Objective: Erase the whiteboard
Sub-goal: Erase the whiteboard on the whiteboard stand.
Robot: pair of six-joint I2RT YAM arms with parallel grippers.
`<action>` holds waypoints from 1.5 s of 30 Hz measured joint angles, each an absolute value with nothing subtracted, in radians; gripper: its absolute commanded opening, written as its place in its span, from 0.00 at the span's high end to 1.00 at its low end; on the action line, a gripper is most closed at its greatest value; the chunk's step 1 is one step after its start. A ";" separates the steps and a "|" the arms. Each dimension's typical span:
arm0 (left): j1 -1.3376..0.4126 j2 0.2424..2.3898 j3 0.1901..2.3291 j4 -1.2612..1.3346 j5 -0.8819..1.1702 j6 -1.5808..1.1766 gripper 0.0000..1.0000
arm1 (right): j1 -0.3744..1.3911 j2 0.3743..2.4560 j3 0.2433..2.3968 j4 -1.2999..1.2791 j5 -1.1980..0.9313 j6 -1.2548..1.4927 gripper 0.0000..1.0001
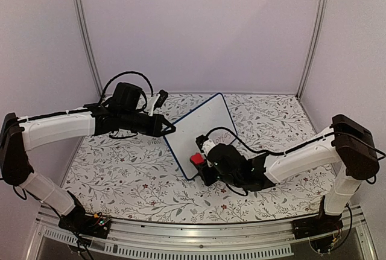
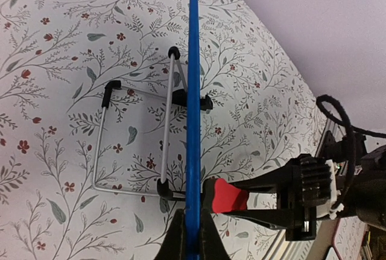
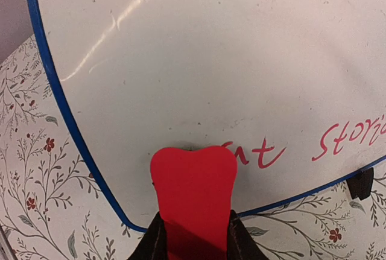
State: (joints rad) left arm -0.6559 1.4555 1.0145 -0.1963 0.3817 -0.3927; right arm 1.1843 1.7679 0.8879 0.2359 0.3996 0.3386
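Two pincers are both busy. The right gripper (image 3: 194,243) pinches a small red block eraser (image 3: 193,187) between its dark fingers, and the eraser's rounded end presses on the writing face of the glossy white whiteboard with a thin dark-blue rim (image 1: 205,127), low on that face and just left of the red handwriting (image 3: 338,140). The left gripper (image 2: 193,237) is clamped on the whiteboard's rim at its left edge, one finger on each face. The whiteboard stands tilted near the middle of the table, propped on a silver wire stand with black tips (image 2: 129,151) that sits behind it, on the side away from the eraser. A floral-patterned cloth (image 1: 120,172) covers the table under it all.
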 measured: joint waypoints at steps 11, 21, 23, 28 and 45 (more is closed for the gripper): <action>-0.656 1.456 1.015 -0.197 0.382 -0.394 1.00 | 1.170 1.755 0.975 0.240 0.428 0.286 0.77; -0.656 1.456 1.015 -0.199 0.378 -0.393 1.00 | 1.164 1.781 0.944 0.267 0.417 0.299 0.78; -0.656 1.456 1.015 -0.199 0.377 -0.393 1.00 | 1.164 1.781 0.926 0.273 0.408 0.307 0.78; -0.656 1.456 1.015 -0.199 0.377 -0.393 1.00 | 1.164 1.782 0.894 0.278 0.385 0.328 0.78; -0.656 1.456 1.015 -0.198 0.381 -0.393 1.00 | 1.164 1.782 0.870 0.284 0.357 0.363 0.79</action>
